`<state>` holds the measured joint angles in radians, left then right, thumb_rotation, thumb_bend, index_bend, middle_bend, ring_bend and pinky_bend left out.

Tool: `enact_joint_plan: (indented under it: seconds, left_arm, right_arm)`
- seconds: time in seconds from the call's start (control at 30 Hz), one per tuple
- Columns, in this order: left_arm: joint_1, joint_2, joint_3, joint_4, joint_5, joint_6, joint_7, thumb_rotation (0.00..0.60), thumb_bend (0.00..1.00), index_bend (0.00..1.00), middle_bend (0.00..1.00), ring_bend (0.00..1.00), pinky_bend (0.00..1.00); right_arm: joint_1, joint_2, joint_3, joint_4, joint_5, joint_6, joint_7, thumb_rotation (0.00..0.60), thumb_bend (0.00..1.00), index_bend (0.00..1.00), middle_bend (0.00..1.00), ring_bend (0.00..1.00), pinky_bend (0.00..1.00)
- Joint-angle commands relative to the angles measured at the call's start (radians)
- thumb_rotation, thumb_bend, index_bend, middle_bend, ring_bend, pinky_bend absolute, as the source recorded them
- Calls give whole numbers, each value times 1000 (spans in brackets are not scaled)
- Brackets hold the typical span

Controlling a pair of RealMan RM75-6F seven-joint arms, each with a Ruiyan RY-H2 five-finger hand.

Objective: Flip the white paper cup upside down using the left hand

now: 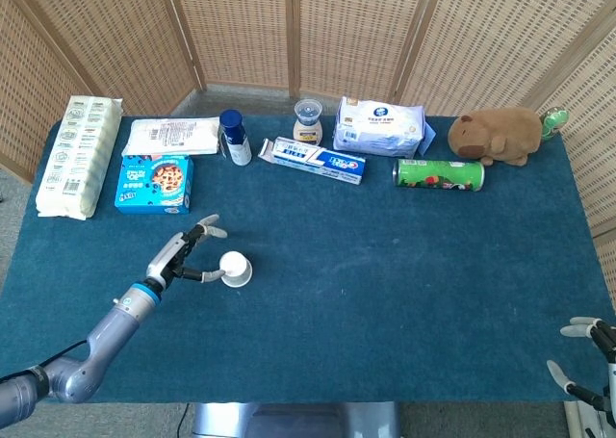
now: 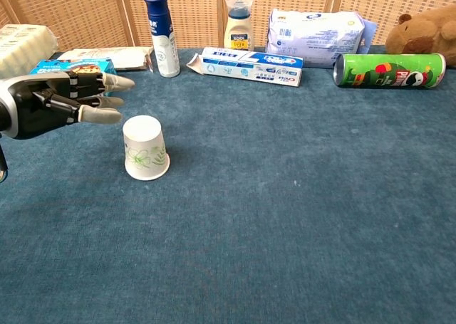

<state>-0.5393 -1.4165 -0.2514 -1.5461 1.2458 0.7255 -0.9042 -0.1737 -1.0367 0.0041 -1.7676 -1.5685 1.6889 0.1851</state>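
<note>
The white paper cup (image 2: pixel 146 148) with a green leaf print stands upside down on the blue cloth, its base facing up; in the head view the cup (image 1: pixel 234 269) sits left of centre. My left hand (image 2: pixel 53 100) hovers just left of it, fingers spread and off the cup, holding nothing; the head view shows the left hand (image 1: pixel 183 256) beside the cup. The red block seen before is hidden under the cup. My right hand (image 1: pixel 589 356) hovers at the table's near right corner, fingers apart and empty.
Along the back stand a blue bottle (image 2: pixel 161 34), a small jar (image 2: pixel 239 24), a toothpaste box (image 2: pixel 246 65), a wipes pack (image 2: pixel 317 28), a green can (image 2: pixel 388 70) and a plush toy (image 2: pixel 427 30). A cookie box (image 1: pixel 155 183) lies behind my left hand.
</note>
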Motion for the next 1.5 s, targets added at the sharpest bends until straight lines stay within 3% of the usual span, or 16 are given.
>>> enact_joint_plan:
  seconds: [0.03, 0.33, 0.7, 0.87, 1.23, 1.5]
  left_arm:
    - [3, 10, 6, -11, 11, 17, 25, 556, 170, 118, 0, 0, 0]
    - [42, 89, 39, -117, 55, 109, 150, 584, 171, 98, 0, 0, 0]
    - [170, 291, 171, -313, 127, 307, 546, 585, 178, 98, 0, 0, 0]
    - [265, 357, 232, -379, 177, 460, 724, 588, 190, 98, 0, 0, 0]
    - [425, 487, 366, -452, 325, 650, 811, 593, 192, 98, 0, 0, 0]
    - [507, 495, 398, -433, 412, 777, 859, 599, 192, 98, 0, 0, 0]
  right_arm:
    - [0, 1, 0, -1, -1, 0, 2, 600, 258, 411, 341, 312, 381]
    - [2, 7, 1, -3, -1, -3, -2, 600, 259, 411, 341, 313, 381]
    - [36, 8, 6, -15, -5, -52, -42, 600, 259, 412, 341, 313, 379]
    - [53, 0, 5, -21, -21, -71, -90, 600, 259, 412, 342, 313, 376]
    - [103, -53, -2, -34, -97, -117, -220, 600, 259, 411, 346, 312, 368]
    - [119, -70, -15, -54, -138, -128, -254, 600, 260, 411, 352, 313, 364]
